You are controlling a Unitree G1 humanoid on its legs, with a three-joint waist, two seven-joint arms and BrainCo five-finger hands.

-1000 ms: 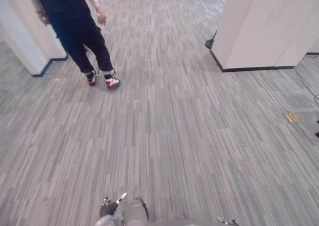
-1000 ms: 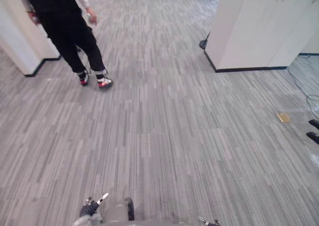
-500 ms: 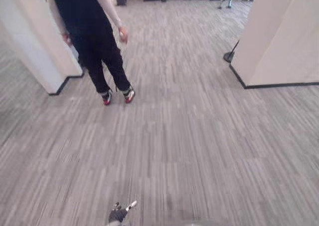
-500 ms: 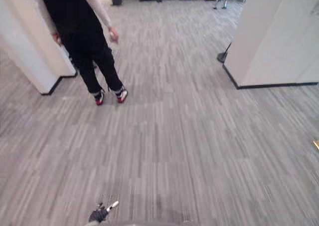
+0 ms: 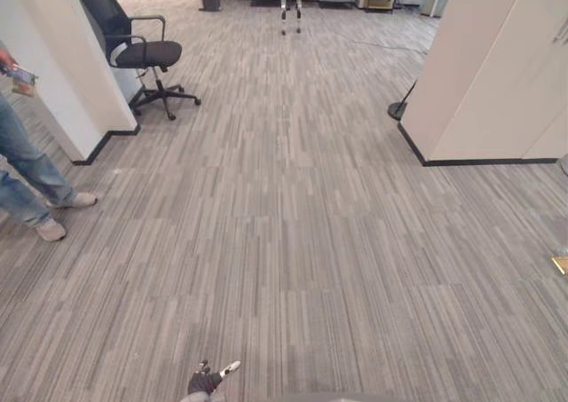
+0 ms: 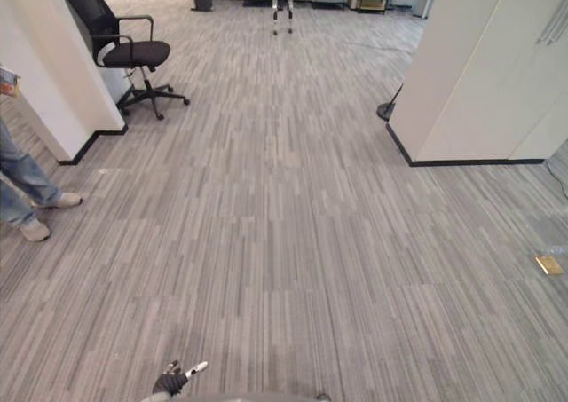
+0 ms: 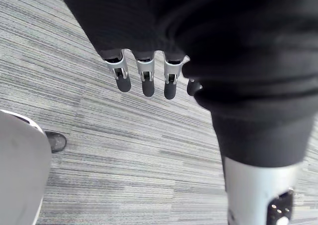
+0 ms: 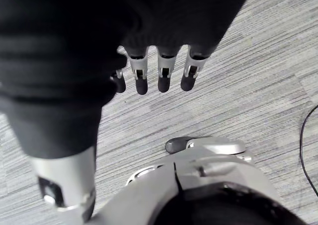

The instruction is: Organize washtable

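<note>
Walk steadily over the carpet, clear of chair and person (washtable's whereabouts: cannot tell); carry left robot hand and right robot hand as now, slack, straight-fingered, empty.

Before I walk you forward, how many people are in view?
1: a person stands at the far left edge, beside the white pillar, partly cut off. Others could be hidden behind that pillar or the white cabinet on the right.

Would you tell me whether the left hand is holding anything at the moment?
No, the left hand hangs with straight fingers above the carpet, and nothing lies in its grasp.
</note>
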